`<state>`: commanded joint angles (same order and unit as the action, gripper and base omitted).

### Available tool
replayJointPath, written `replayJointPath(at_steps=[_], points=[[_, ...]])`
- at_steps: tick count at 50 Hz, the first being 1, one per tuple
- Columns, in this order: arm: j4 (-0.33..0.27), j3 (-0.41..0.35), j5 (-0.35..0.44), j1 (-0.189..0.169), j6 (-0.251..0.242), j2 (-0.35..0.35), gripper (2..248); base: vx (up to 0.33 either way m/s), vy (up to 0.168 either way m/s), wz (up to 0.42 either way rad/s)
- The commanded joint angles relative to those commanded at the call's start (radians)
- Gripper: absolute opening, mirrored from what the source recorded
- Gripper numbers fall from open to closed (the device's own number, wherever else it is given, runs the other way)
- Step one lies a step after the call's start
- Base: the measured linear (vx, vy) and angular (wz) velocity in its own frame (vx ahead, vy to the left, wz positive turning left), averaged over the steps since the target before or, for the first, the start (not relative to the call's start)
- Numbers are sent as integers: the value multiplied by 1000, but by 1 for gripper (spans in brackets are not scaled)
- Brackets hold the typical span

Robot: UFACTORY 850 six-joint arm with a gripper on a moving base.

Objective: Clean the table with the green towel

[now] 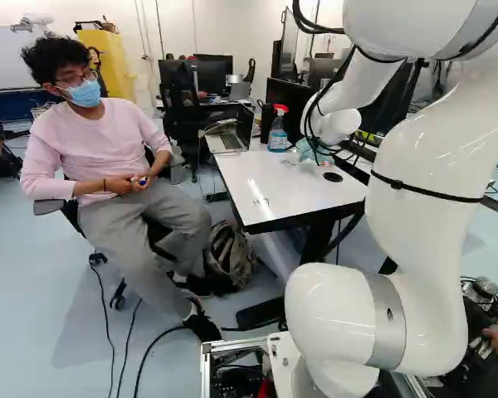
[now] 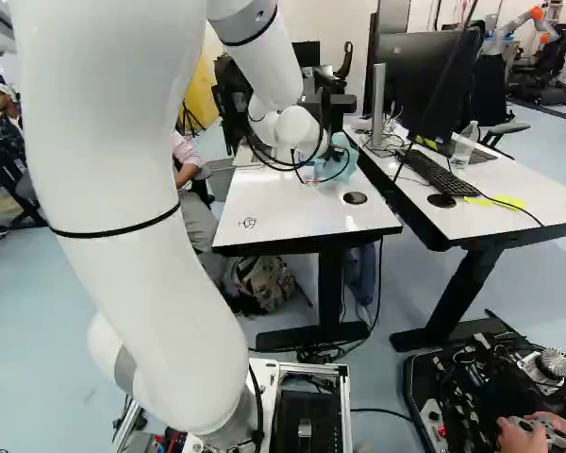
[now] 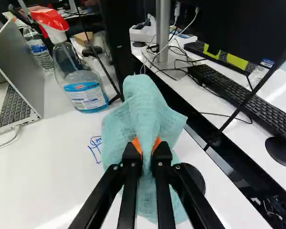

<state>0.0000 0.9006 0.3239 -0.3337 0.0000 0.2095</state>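
Observation:
My gripper (image 3: pixel 144 151) is shut on the green towel (image 3: pixel 145 107), a pale teal cloth bunched between its orange pads. The towel spreads out ahead of the fingers and hangs under them, over the white table (image 3: pixel 52 162); whether it touches the top I cannot tell. Blue marker scribbles (image 3: pixel 95 147) show on the table beside the towel. Another view of the towel (image 2: pixel 336 159) has it near the table's far right corner, by the round black disc (image 2: pixel 355 198). The wrist hides the gripper in both base views. A scribble (image 2: pixel 248 223) marks the table's nearer left part.
A spray bottle (image 3: pixel 81 71) with a red head and an open laptop (image 3: pixel 14 81) stand on the table beyond the towel. Across a dark gap, a second desk holds a keyboard (image 3: pixel 243 98), mouse (image 3: pixel 280 150) and monitor. A seated person is close left of the table.

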Motion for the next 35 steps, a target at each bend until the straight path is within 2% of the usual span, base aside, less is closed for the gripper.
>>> replayJointPath(at_steps=[35], points=[[0,112,-17,75,0,97,39,0,0,0]])
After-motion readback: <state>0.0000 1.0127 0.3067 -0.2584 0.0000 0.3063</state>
